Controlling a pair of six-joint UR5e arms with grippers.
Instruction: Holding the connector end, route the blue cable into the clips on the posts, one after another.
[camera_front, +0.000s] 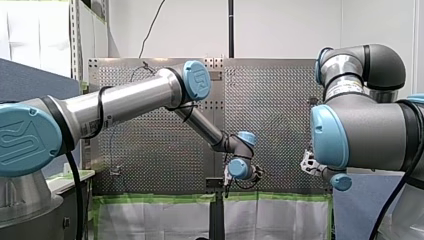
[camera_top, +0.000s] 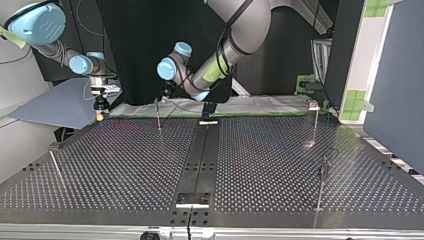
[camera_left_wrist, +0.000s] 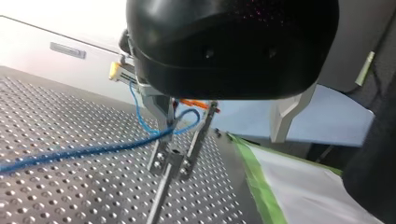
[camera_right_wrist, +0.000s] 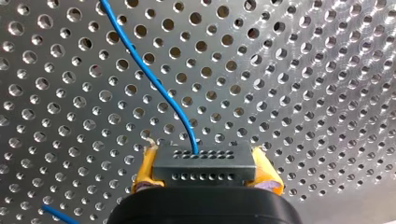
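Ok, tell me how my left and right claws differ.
My left claw, black with bare metal fingers, stands open, clamping nothing; my right claw, yellow-padded, is shut on the dark rectangular connector. The left claw hangs at a thin metal post with a clip; the right claw faces the perforated metal table. The thin blue cable reaches both.

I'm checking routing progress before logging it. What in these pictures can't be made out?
Left wrist view: whether the blue cable sits in the post's clip; my left end effector's finger overlaps it.
Top view: cable too thin to trace.
Right wrist view: cable's far run cut off by the edge.
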